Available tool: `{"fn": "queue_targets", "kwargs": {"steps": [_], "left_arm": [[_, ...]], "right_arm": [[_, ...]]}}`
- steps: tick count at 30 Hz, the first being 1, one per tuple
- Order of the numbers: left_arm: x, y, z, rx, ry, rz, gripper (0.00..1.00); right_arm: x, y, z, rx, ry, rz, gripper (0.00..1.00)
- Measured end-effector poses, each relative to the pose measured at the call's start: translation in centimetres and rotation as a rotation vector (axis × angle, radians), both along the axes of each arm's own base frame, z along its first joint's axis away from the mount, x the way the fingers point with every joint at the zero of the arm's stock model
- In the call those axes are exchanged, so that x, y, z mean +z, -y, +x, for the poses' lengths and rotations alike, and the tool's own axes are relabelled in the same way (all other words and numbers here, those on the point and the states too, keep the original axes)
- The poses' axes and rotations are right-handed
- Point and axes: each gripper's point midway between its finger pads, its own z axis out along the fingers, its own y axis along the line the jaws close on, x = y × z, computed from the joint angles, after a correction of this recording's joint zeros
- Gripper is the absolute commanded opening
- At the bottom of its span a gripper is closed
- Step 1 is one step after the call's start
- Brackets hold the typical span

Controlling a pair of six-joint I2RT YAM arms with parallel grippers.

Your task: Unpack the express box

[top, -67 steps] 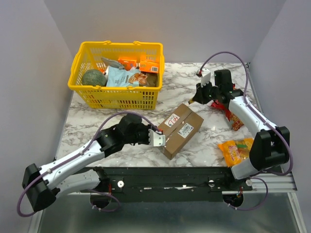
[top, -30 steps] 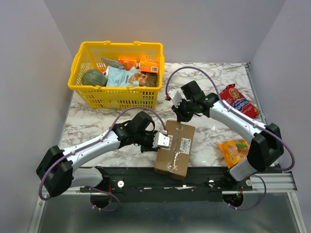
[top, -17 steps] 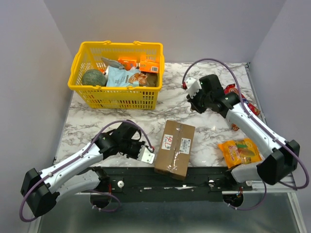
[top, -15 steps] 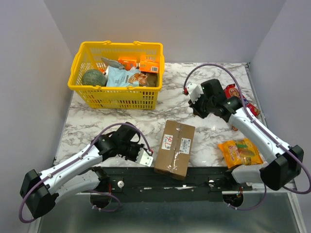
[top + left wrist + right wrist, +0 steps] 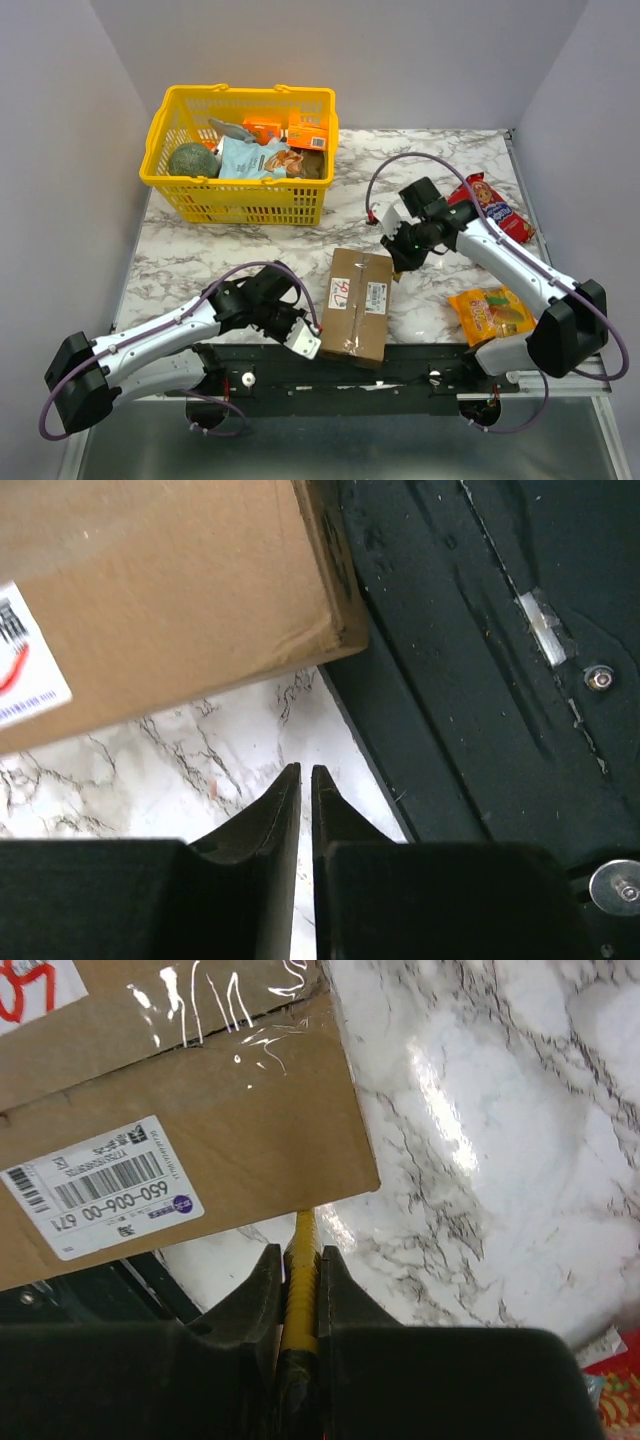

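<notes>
At the near edge of the marble table (image 5: 440, 285) the express box (image 5: 357, 318) lies flat, its near end over the black base rail (image 5: 430, 358). It is brown cardboard with a white printed label (image 5: 376, 295), a white sticker (image 5: 341, 293) with red scribble, and clear tape (image 5: 230, 1005) on the seam. The left gripper (image 5: 299, 772) is beside its near-left corner, fingers almost together and holding nothing. The right gripper (image 5: 300, 1253), at the far-right corner, pinches a thin yellow object (image 5: 302, 1295).

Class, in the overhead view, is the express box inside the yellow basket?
No: the express box lies in front of the yellow basket, well clear of it.
</notes>
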Motion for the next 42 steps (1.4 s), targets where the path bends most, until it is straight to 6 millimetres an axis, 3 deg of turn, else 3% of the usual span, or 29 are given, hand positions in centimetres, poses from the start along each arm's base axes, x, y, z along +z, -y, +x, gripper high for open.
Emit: {"fn": "queue_targets", "kwargs": {"steps": [4, 11, 14, 17, 23, 25, 26, 30, 32, 36, 42], "left_arm": [[0.3, 0.1, -0.2, 0.004, -0.005, -0.004, 0.17], [1.4, -1.6, -0.5, 0.022, 0.039, 0.006, 0.17], [1.5, -2.9, -0.7, 0.020, 0.069, 0.029, 0.16], [1.6, -4.0, -0.7, 0.034, 0.098, 0.050, 0.16], [4.0, -3.8, 1.0, 0.197, 0.135, -0.015, 0.26], [5.3, -3.1, 2.6, 0.299, 0.124, -0.049, 0.34], [6.0, -2.9, 3.9, 0.379, 0.103, -0.061, 0.43], [7.7, -2.5, 9.1, 0.677, 0.004, -0.117, 0.47], [7.8, -2.5, 11.4, 0.805, -0.056, -0.127, 0.48], [7.5, -1.9, 13.9, 0.959, -0.160, -0.162, 0.48], [8.2, -0.9, 15.1, 1.072, -0.306, -0.261, 0.49]], "right_arm": [[1.4, -3.8, 1.8, 0.029, -0.038, 0.094, 0.01], [5.9, -14.6, 8.2, 0.122, -0.049, 0.337, 0.00], [6.4, -16.1, 8.7, 0.122, -0.042, 0.365, 0.00], [6.3, -15.5, 8.0, 0.104, -0.035, 0.349, 0.00], [7.0, -9.8, 5.1, 0.037, 0.055, 0.260, 0.00], [7.7, -7.7, 4.0, 0.041, 0.110, 0.235, 0.00], [7.8, -6.7, 3.2, 0.055, 0.138, 0.221, 0.00], [7.2, -3.9, 0.3, 0.131, 0.179, 0.168, 0.00], [5.9, -2.6, -1.8, 0.211, 0.152, 0.132, 0.00], [4.8, -0.9, -6.6, 0.388, 0.090, 0.135, 0.00], [4.9, -1.4, -10.6, 0.605, 0.036, 0.193, 0.00]]}}
